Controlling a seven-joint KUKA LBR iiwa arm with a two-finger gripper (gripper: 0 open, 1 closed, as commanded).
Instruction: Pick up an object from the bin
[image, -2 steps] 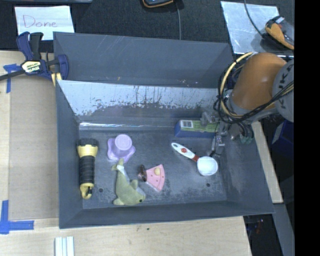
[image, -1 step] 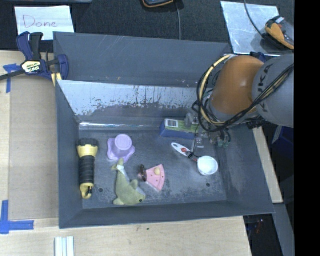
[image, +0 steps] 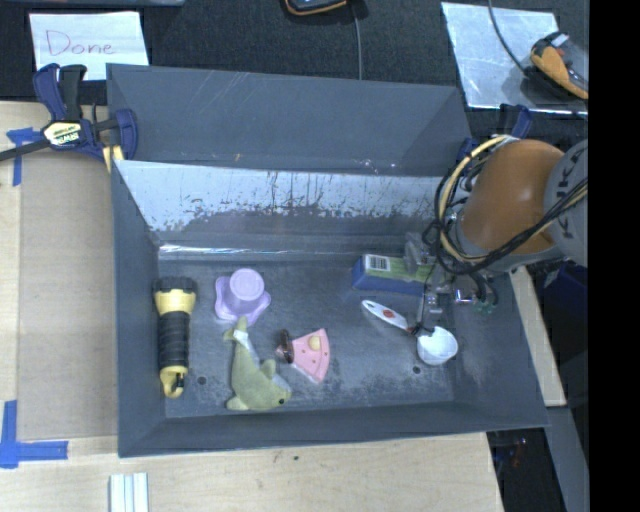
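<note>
Plainly a robotics lab bench, not a home or a shop. Shown by the grey metal bin set on a pale wooden tabletop, the orange-covered wrist hung with looped cables at the right of the frame, and a handwritten paper note at the upper left. Shown also by the odd mix of small toys strewn over the bin floor at lower centre.

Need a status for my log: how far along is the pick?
Nothing looks lifted yet. The gripper is low at the right end of the bin, over the middle of a white spoon, near a blue box. Grasping and lifting remain.
</note>
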